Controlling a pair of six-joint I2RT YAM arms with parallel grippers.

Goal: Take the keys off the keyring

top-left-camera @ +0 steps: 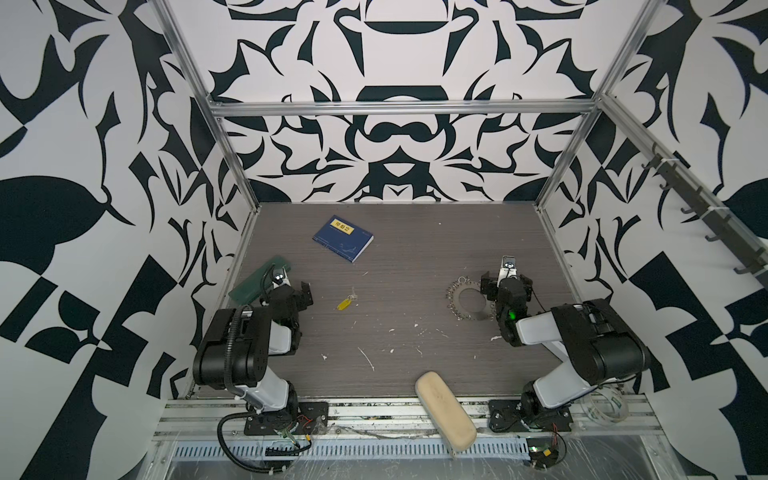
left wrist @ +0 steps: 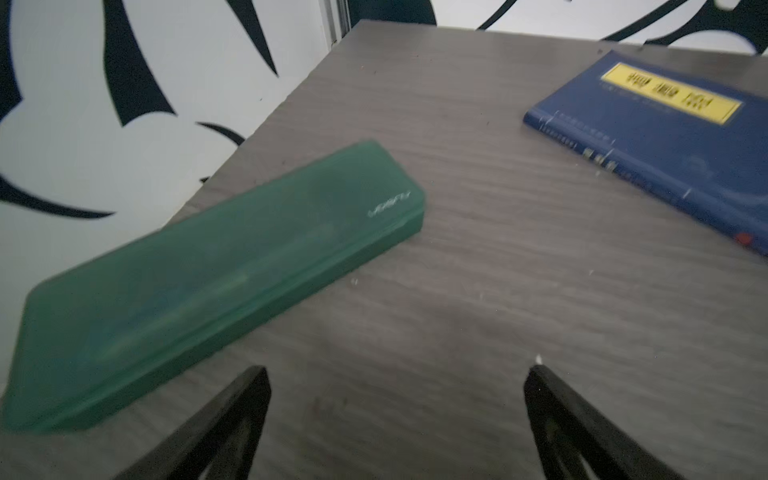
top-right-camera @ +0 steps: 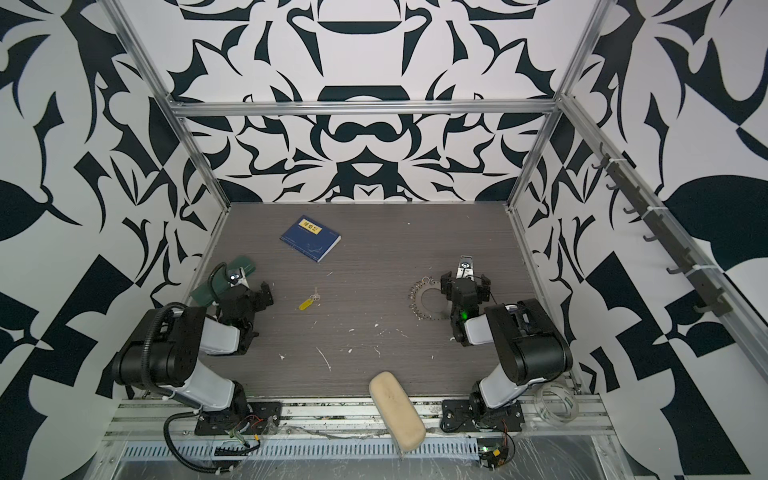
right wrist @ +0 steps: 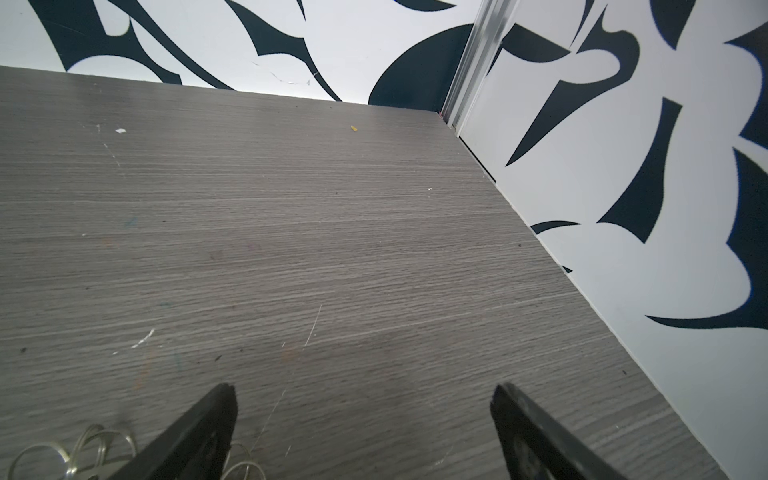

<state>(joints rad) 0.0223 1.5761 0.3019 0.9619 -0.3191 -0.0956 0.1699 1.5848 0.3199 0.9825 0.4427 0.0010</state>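
Observation:
The keys, a small yellow tag (top-left-camera: 344, 304) (top-right-camera: 306, 304) with a little silver ring, lie alone on the grey table, left of centre in both top views. The keyring, a grey disc (top-left-camera: 466, 308) (top-right-camera: 425, 307) fringed with wire rings, lies apart at the right. My right gripper (top-left-camera: 506, 278) (top-right-camera: 464, 279) hovers open at the disc's right edge; the right wrist view shows the gripper (right wrist: 363, 392) empty, with some of the disc's wire rings (right wrist: 97, 440) beside one finger. My left gripper (top-left-camera: 291, 287) (top-right-camera: 250, 287) (left wrist: 397, 374) is open and empty, left of the tag.
A green case (top-left-camera: 255, 282) (left wrist: 208, 282) lies by the left wall just beyond the left gripper. Toward the back lies a blue book (top-left-camera: 343, 237) (left wrist: 665, 137). A beige case (top-left-camera: 444, 409) overhangs the front rail, a clear tape roll (top-left-camera: 602, 405) sits front right. White scraps (top-left-camera: 365, 358) dot the table.

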